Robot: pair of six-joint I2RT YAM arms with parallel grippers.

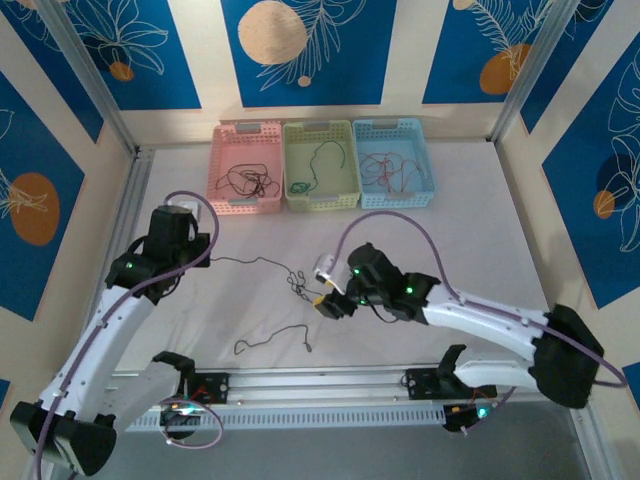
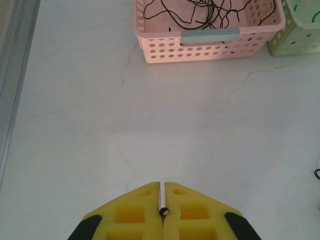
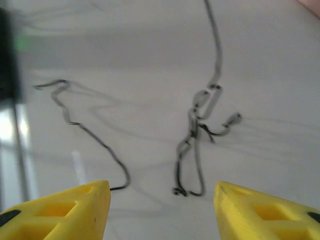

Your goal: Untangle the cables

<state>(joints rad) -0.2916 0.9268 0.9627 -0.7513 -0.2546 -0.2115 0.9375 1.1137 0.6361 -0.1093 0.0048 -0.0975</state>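
Currently left gripper (image 2: 163, 199) is clamping the end of a black cable (image 1: 255, 262), while right gripper (image 3: 161, 192) is hovering half-open over its knot (image 3: 192, 145).

Pale bench (image 1: 480, 250), faintly veined like marble, hemmed by cream walls (image 1: 210, 60). Blue panels (image 1: 300, 50) with white leaf outlines and orange discs. Slanted metal posts (image 1: 85, 80) at the corners. Grey rail (image 1: 320, 385) along the near edge, perhaps slotted aluminium. Soft, even light.
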